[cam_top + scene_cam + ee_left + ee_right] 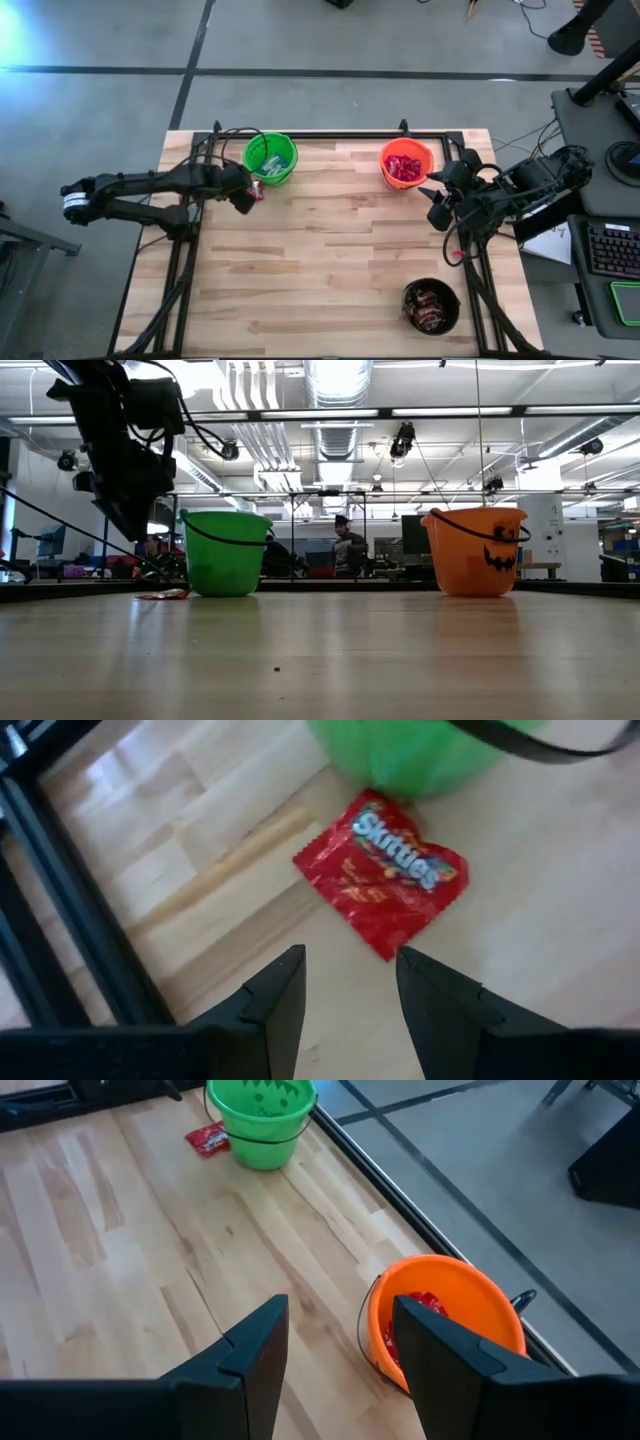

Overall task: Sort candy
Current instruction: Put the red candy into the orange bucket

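Note:
A flat red Skittles packet [385,875] lies flat on the table beside the green bucket [270,157], on its left-near side; it also shows as the red packet [208,1140] and the packet [163,595]. My left gripper [348,980] hovers open just above and short of it, touching nothing. My right gripper [338,1320] waits open near the orange bucket [406,163], which holds red packets. The black bucket [431,305] holds dark brown bars. The green bucket holds light-blue-and-white bars.
The dark frame rail [70,920] runs close beside the left gripper along the table's left edge. The middle of the wooden table [330,260] is bare boards. A person [345,545] sits in the room far behind the table.

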You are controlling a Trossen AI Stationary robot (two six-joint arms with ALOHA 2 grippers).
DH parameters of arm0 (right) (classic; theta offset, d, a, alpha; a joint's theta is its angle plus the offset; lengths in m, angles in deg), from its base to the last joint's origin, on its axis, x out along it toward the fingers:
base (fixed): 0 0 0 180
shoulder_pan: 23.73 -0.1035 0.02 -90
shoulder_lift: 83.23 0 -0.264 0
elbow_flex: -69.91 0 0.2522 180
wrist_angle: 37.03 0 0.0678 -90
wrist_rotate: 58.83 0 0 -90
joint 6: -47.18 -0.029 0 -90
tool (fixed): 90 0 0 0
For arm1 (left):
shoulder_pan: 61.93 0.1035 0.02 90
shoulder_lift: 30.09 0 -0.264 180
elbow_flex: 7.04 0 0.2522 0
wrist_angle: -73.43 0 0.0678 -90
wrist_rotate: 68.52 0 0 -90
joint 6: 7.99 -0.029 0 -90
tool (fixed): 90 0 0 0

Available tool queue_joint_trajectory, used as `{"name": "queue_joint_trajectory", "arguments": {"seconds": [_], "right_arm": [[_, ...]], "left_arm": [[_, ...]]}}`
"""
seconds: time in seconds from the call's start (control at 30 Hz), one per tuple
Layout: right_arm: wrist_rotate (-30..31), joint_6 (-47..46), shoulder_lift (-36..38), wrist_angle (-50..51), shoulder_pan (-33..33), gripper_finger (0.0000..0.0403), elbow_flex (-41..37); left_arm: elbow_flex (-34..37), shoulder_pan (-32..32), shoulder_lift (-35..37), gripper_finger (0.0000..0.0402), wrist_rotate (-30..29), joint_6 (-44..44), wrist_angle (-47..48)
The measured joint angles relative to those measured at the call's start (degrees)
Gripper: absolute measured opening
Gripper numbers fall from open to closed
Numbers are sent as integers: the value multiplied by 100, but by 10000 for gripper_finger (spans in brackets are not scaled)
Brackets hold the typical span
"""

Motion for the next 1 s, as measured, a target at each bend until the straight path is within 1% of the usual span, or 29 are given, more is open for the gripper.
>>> {"name": "queue_joint_trajectory", "arguments": {"seconds": [0.2, 0.4, 0.57, 0.67, 0.77, 0.83, 0.93, 1.0], "right_arm": [[0, 11, 0, 0, 0, 171, 0], [0, 31, 0, 4, -2, 171, 0], [0, 79, 2, 11, -2, 171, 0], [0, 74, 2, 11, -2, 171, 0], [0, 61, 2, 11, -2, 171, 0], [0, 49, 2, 9, -2, 171, 0], [0, 0, 2, 4, -2, 171, 0], [0, 0, 2, 4, -2, 171, 0]], "left_arm": [[-318, 3, -91, 139, -20, 110, 289], [-856, 3, -232, 131, -5, 138, 464], [-1010, 3, -257, 119, 14, -107, 494], [-870, 3, -254, 118, 21, 26, 483], [-601, 8, -264, 120, 145, 404, 436], [-370, 9, -264, 127, 408, 584, 336], [-98, 7, -278, 141, 1003, 643, 162], [47, 3, -304, 153, 1122, 682, 149]]}}
